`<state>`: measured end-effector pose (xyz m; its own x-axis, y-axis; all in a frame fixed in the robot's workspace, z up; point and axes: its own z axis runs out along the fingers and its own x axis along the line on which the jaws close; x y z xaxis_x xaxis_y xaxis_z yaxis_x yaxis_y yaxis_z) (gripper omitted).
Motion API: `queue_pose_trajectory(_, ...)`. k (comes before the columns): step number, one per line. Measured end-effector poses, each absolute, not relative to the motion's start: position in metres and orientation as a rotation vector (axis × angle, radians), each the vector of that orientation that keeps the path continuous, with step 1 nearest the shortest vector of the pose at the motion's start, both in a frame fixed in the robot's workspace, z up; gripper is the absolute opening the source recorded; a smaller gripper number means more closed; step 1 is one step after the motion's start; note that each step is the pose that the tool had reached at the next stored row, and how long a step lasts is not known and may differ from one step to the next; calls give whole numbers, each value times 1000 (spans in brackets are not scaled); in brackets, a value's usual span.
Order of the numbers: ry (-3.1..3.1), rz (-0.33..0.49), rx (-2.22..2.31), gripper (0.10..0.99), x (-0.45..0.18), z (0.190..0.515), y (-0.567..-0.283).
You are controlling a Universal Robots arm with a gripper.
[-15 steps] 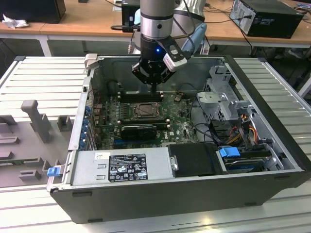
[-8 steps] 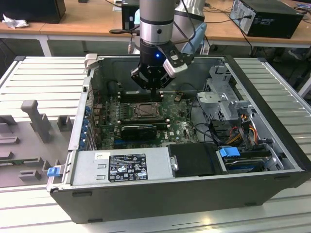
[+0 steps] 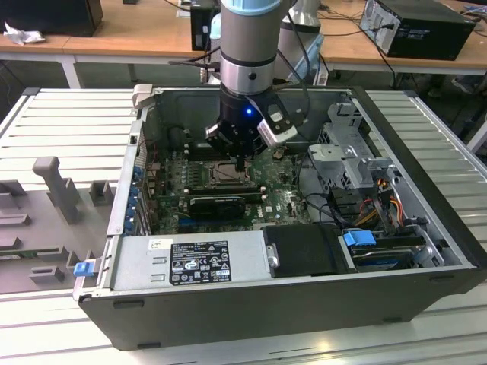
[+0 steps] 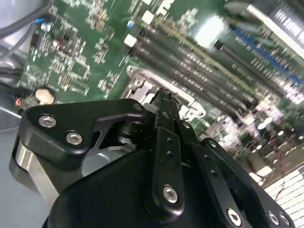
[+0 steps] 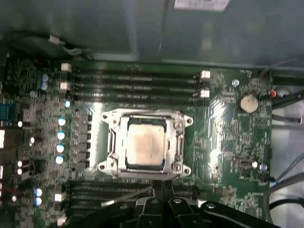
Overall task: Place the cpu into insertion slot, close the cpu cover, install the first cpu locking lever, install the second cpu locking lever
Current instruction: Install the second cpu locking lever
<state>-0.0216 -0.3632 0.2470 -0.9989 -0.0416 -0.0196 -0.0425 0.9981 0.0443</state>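
First wrist view: the cpu lies seated in the insertion slot, the cpu cover down around it — just beyond the tips of the pincer, whose fingers are clenched together on nothing, poised at the cover's near edge.

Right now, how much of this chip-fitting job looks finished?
The cpu already lies in the insertion slot, and the cpu cover looks folded down around it. The pincer, shut and empty, hangs at the socket's edge. Whether either locking lever is latched, I cannot tell.
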Motion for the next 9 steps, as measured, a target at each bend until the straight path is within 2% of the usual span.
queue_pose_trajectory(6, 3121, 72, -75, 106, -26, 242, -380)
queue_pose_trajectory(9, 3117, 148, -81, 106, -38, 241, -380)
